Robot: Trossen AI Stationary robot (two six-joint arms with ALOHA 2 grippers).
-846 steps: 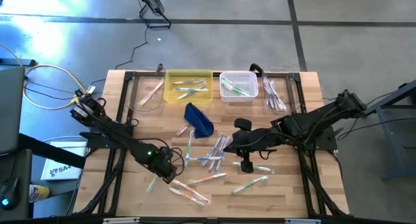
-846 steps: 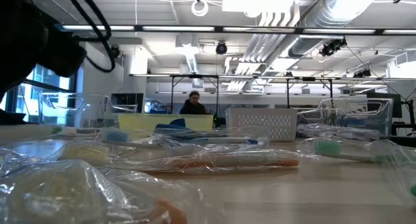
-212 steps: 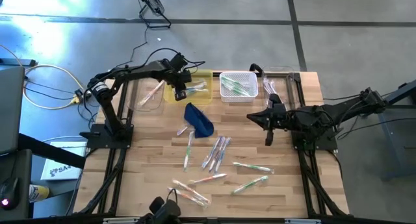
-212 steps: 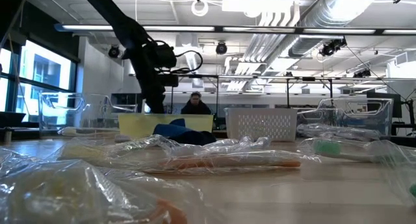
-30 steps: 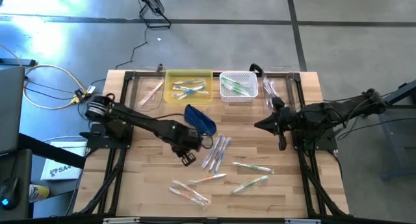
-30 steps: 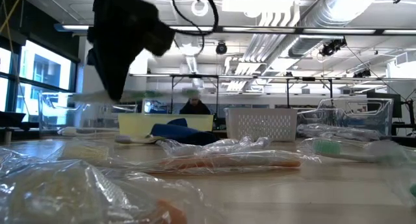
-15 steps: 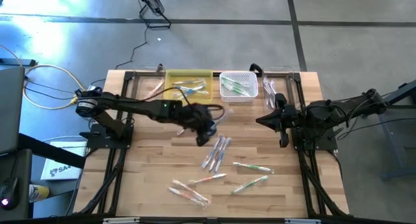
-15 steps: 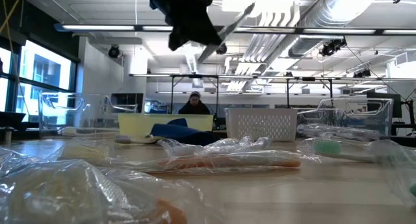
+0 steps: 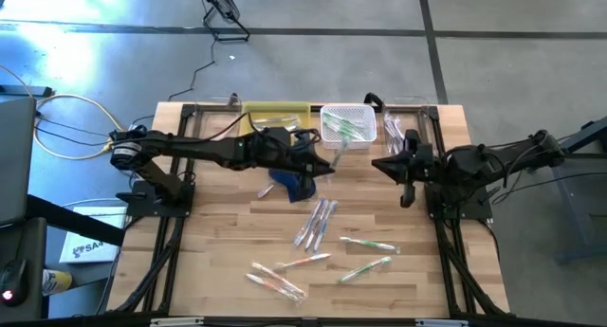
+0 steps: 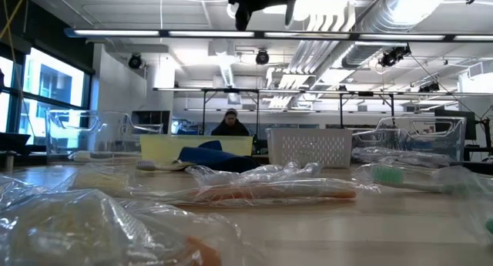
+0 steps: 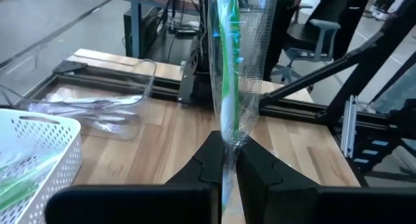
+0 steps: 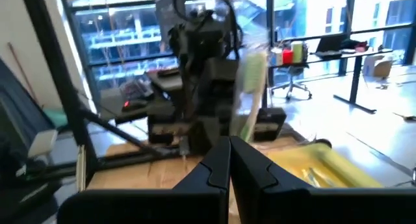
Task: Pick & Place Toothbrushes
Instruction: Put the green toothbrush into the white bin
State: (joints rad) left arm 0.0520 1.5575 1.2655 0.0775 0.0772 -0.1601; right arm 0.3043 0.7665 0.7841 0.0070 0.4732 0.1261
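Seen from above, the left gripper (image 9: 322, 163) is held above the middle of the wooden table (image 9: 218, 270), near the white basket (image 9: 347, 112), its fingers clamped on a wrapped green toothbrush (image 9: 335, 157). In the left wrist view that toothbrush (image 11: 227, 87) is gripped at its lower end between the dark fingers (image 11: 208, 162), and its long axis stands upright, across the direction the fingers point. The dark blue pouch (image 9: 296, 183) lies on the table directly under this arm, and the yellow bin (image 9: 275, 111) sits behind it at the far edge. More wrapped toothbrushes are scattered in the open: a cluster of three (image 9: 316, 223) lying nearly parallel, and several others (image 9: 285, 270) closer to the near edge. Green toothbrushes are seen inside the white basket, with a clear bin (image 9: 402, 128) just beside it. At the right, the right gripper (image 9: 408, 180) is moving with fingers pressed together, empty.
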